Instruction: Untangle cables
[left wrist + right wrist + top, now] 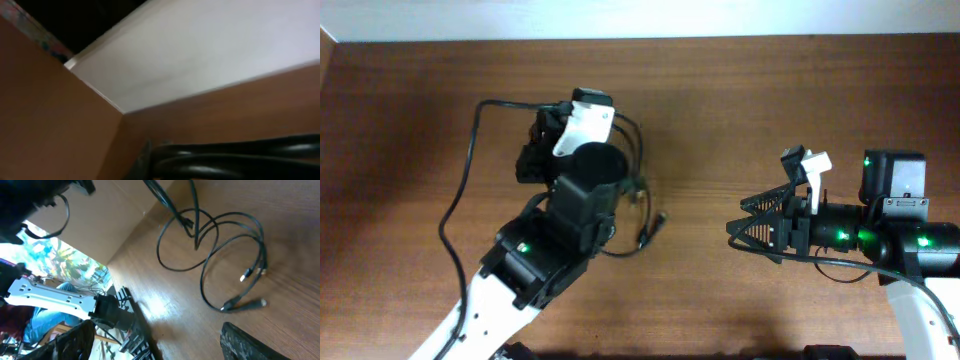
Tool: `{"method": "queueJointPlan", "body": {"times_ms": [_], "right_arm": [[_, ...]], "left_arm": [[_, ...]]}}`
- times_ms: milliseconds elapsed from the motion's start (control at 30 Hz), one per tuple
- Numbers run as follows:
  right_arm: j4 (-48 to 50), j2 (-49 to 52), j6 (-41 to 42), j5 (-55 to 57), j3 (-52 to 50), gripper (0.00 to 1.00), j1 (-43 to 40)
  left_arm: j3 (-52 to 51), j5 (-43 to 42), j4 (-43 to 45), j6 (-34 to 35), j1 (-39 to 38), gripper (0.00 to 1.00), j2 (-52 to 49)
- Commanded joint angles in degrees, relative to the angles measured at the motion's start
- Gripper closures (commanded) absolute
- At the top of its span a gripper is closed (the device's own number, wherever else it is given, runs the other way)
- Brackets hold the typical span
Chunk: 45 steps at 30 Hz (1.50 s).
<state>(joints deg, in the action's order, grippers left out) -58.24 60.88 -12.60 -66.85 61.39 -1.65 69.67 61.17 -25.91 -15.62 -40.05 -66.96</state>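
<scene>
The cables [642,195] are thin black cords lying in loose overlapping loops at mid-table, with small plug ends toward the right. In the right wrist view the cables [230,245] form two crossed loops, and strands rise out of the top of the picture toward the left arm. My left gripper [542,140] is tilted up at the back left. Its wrist view shows black cords [240,157] running across the bottom right at the jaws, so it is shut on them. My right gripper [735,220] points left, open and holding nothing, about a hand's width right of the plugs; its fingers [250,340] flank bare wood.
The wooden table [770,90] meets a white wall [200,55] at the back. A long thin black lead [460,190] curves along the left arm's left side. The right arm's body [890,235] fills the right edge.
</scene>
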Motion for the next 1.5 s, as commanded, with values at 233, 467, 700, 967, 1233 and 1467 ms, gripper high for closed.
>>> {"method": "queueJointPlan", "body": {"times_ms": [233,467,700,967,1233,1467], "right_arm": [[0.15,0.11,-0.24,0.11,0.55,0.21,0.52],[-0.09,0.11,-0.24,0.11,0.55,0.21,0.52],[0.0,0.15,-0.24,2.73,0.55,0.21,0.52],[1.81,0.35,-0.22,4.59,0.55,0.01,0.52],[11.06,0.35,2.58,7.17,0.55,0.01,0.59],[18.25,0.35,-1.14,0.22,0.55,0.01,15.13]], "left_arm": [[0.61,-37.66,-20.24,2.16,0.09,1.0,-3.39],[0.61,-33.44,-28.87,10.99,0.09,1.0,-10.4],[0.61,-11.74,-25.9,22.05,0.09,1.0,-12.04],[5.22,-40.7,-6.25,22.01,0.07,1.0,-0.85],[5.99,-53.31,-3.15,22.01,-0.11,1.0,0.24],[5.99,-52.48,0.39,21.97,-0.46,1.0,-1.88]]}}
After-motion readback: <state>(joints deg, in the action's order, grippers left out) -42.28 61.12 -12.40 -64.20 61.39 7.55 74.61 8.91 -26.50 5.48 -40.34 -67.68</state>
